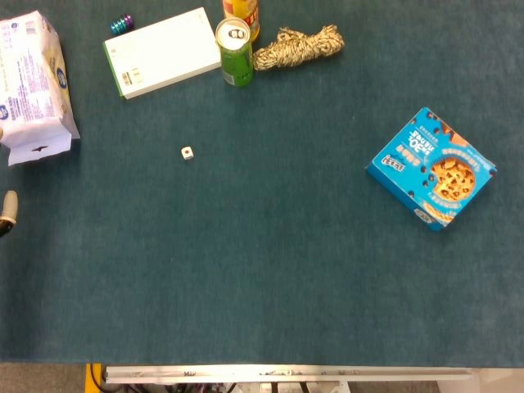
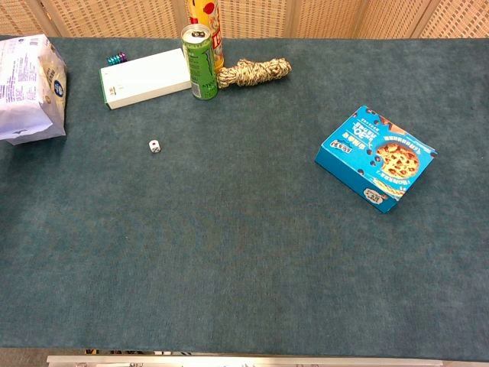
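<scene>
We see a teal-covered bench point(image 1: 262, 270); below the white tissue pack point(image 1: 33, 82) only our left hand point(image 1: 8, 209) fingertip shows, its spread impossible to tell.

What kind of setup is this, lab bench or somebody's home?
Likely a lab tabletop rig: a teal felt-covered table with a metal rail edge, strewn with unrelated test items such as a cookie box, a green can, a rope bundle and a die.

teal felt table point(image 2: 244, 267), woven wall panels point(image 2: 321, 17)
</scene>
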